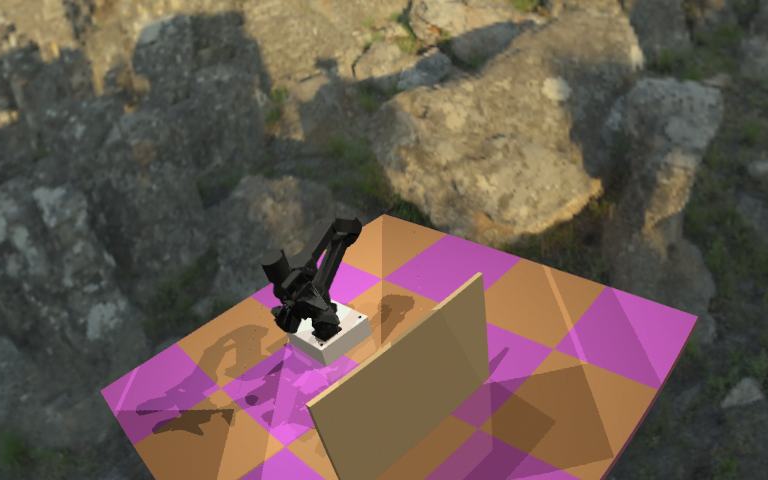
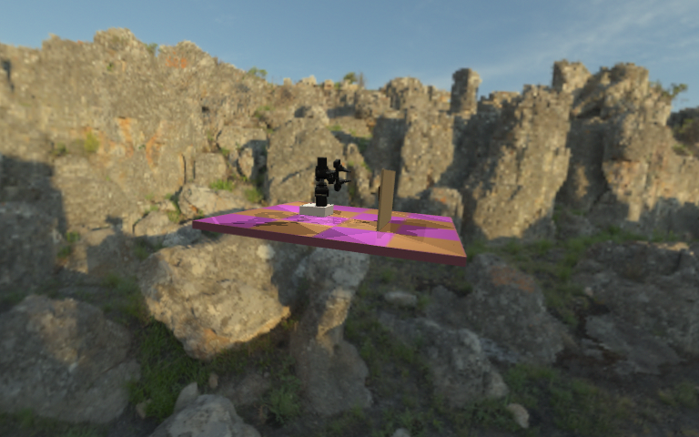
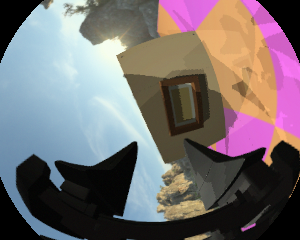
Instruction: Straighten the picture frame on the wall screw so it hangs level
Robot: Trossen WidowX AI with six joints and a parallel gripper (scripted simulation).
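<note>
The brown picture frame (image 3: 167, 107) hangs on the near face of the tan wall panel (image 1: 406, 380) (image 2: 386, 200) (image 3: 145, 60). In the wrist view, where the panel's top edge is on the left, the frame looks slightly turned against that edge. Its end toward the bottom of the image sits closer to the top edge; lens distortion makes the exact tilt hard to tell. The screw and the notched strip are hidden behind the frame. My gripper (image 2: 349, 176) (image 3: 160, 144) is open and empty, back from the panel, with no contact with the frame.
The panel stands upright on the orange and magenta checkered table (image 1: 650, 309) (image 2: 423, 249). The arm's white base block (image 1: 346, 344) (image 2: 309, 209) sits on the frame's side of the panel. Shadows of the arm and panel fall across the table. Rocks surround it.
</note>
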